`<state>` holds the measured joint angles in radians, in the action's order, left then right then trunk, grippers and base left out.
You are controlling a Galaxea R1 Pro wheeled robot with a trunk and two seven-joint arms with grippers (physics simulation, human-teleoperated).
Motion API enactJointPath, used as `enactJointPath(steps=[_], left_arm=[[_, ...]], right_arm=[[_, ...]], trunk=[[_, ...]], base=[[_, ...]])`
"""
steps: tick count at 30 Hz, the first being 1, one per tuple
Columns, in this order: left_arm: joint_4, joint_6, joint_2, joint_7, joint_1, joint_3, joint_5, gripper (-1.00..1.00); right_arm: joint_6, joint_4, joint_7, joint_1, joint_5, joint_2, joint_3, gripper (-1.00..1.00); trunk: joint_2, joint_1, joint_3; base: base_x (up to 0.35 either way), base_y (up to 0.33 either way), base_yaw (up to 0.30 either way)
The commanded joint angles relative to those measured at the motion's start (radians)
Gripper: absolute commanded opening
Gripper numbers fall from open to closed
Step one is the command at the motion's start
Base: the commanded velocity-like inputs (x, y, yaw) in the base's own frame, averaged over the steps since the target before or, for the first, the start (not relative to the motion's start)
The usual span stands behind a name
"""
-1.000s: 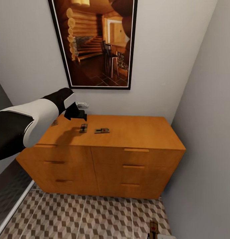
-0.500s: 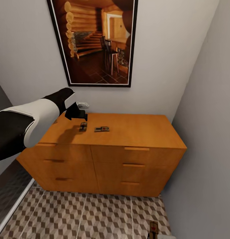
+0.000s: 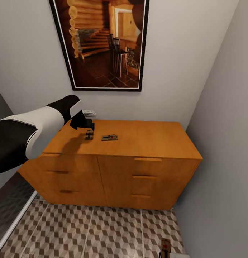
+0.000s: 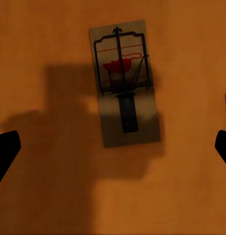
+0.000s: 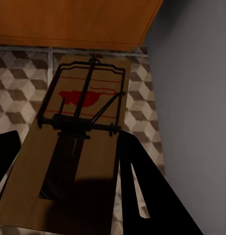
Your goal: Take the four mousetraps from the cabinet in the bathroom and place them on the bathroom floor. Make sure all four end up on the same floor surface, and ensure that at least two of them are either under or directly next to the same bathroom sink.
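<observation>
Three mousetraps lie on the orange-brown cabinet (image 3: 145, 141): one (image 3: 89, 134) directly under my left gripper (image 3: 82, 127), another just to its right, the third at the left, almost hidden behind my arm. The left wrist view looks straight down on the nearer mousetrap (image 4: 124, 83), a tan board with a wire frame and a red spot, between widely spread black fingertips (image 4: 5, 152). That gripper is open and apart from the trap. My right gripper (image 5: 69, 152) is shut on a fourth mousetrap (image 5: 79, 142), held low over the bathroom floor (image 3: 102, 233) at the head view's bottom right (image 3: 166, 247).
A large framed picture (image 3: 102, 43) hangs on the wall above the cabinet. A small white fitting (image 3: 89, 113) sits on the wall behind my left gripper. A grey wall (image 3: 228, 143) closes in on the right; a dark panel (image 3: 9, 208) runs along the left.
The head view has shifted, so the cabinet and picture sit slightly higher in frame. My left gripper stays open above the same mousetrap. The right gripper still holds its trap.
</observation>
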<state>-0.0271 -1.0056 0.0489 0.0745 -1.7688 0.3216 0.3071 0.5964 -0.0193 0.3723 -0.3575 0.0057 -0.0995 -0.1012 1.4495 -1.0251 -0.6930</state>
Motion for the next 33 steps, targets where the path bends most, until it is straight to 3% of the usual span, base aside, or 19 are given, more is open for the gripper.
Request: enactJointPath(steps=[1, 14, 33], left_arm=[[-0.002, -0.001, 0.001, 0.008, -0.001, 0.003, 0.011, 1.00], [-0.002, -0.002, 0.003, 0.004, 0.006, 0.002, 0.013, 1.00], [-0.001, -0.002, 0.014, 0.006, 0.008, -0.001, 0.015, 1.00]], right_arm=[[0.002, 0.001, 0.004, -0.001, -0.003, 0.000, -0.008, -1.00], [0.002, 0.001, 0.004, -0.001, -0.003, 0.000, -0.008, -1.00], [0.001, 0.001, 0.004, -0.001, -0.003, 0.000, -0.008, -1.00]], trunk=[[0.001, 0.000, -0.002], [0.001, 0.000, -0.019], [0.001, 0.000, -0.020]], base=[[0.000, 0.000, 0.000], [0.000, 0.000, 0.000], [0.000, 0.000, 0.000]])
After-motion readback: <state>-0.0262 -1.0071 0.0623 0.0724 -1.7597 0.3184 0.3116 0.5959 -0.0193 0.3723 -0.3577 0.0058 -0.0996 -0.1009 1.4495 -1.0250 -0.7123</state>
